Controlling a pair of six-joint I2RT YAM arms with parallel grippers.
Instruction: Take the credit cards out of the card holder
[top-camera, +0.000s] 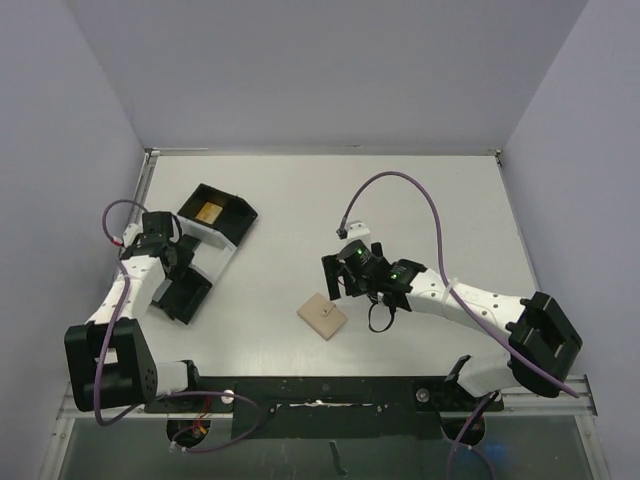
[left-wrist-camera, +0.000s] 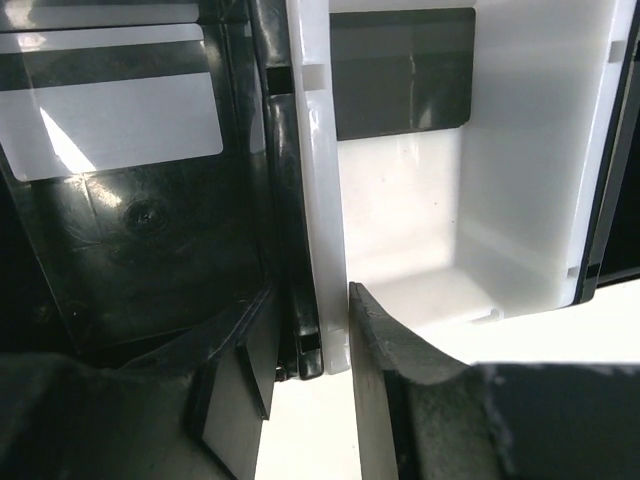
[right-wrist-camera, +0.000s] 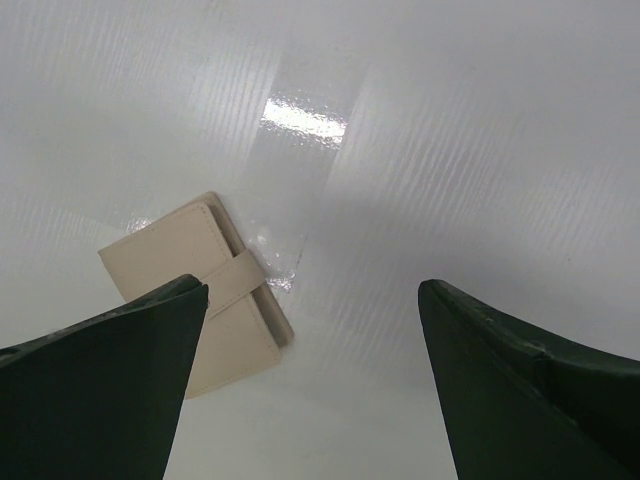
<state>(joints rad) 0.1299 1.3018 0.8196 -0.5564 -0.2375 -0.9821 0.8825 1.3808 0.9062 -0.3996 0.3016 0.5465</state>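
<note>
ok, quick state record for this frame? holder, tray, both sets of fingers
holder: card holder closed, strap fastened, flat on table
tray: tray holds striped card in black compartment, dark card in white one beside it
left fingers: left gripper astride the divider; grip unclear
right fingers: right gripper open over table near holder, empty
</note>
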